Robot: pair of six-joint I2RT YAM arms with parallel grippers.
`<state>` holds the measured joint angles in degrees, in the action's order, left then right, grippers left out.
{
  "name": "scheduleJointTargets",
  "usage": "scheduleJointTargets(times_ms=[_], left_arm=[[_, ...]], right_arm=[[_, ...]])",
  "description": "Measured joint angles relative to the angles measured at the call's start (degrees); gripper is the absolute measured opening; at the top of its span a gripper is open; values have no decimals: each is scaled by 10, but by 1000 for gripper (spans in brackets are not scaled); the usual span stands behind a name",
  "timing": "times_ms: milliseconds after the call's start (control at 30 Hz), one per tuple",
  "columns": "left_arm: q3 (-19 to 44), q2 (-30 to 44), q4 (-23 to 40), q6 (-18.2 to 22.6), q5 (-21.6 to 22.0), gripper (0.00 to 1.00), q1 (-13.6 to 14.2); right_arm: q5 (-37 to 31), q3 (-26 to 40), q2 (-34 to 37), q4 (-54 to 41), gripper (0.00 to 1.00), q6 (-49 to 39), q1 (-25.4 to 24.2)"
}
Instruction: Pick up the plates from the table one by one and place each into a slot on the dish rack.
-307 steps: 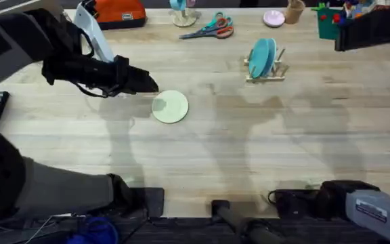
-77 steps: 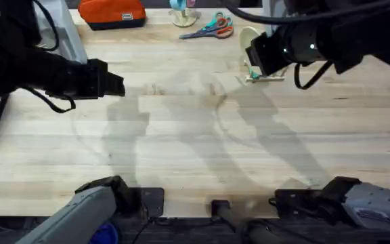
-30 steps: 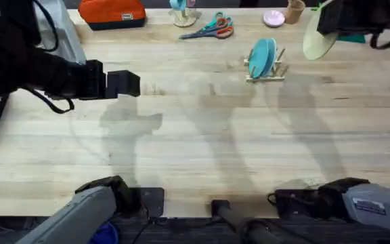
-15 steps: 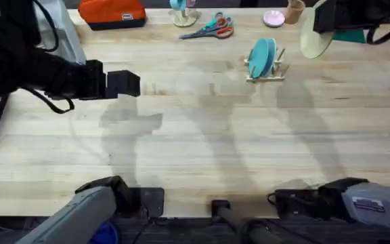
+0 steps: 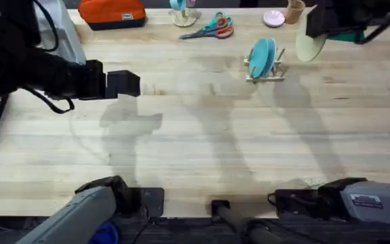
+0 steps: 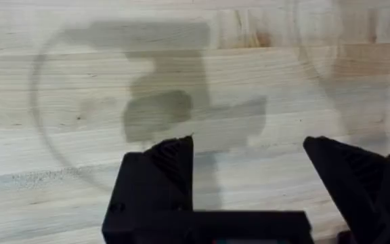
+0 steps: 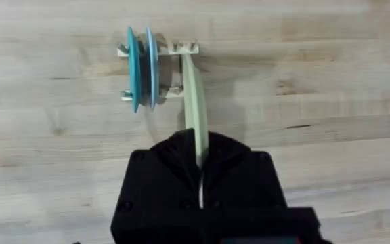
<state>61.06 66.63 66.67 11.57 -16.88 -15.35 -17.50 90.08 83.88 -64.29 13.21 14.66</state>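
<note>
— Plates? Two teal plates [image 7: 141, 68] stood in the dish rack [image 5: 265, 73].
— And the cream plate [image 7: 195, 115], edge-on and half hidden, was pinched in the right hand [image 7: 201, 166]; the left hand [image 6: 249, 179] gaped empty over the bench [image 5: 202, 149].

Two plates [image 5: 262, 56] in dish rack [image 5: 276, 72]

An orange pouch [image 5: 112, 13], scissors [image 5: 212, 28] and a small pink dish [image 5: 273, 18] lie along the far edge.

The right tool [image 7: 199, 157] hides the cream plate's [image 7: 193, 102] lower edge, and its pegs cannot be told.
</note>
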Motion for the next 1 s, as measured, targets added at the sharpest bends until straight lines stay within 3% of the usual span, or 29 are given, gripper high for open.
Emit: scheduleJointTargets(times_ms=[533,1000], left_arm=[[0,0,0,0,0,995,0],[0,0,0,0,0,996,0]], right_arm=[[0,0,63,24,29,0,0],[0,0,66,68,29,0,0]])
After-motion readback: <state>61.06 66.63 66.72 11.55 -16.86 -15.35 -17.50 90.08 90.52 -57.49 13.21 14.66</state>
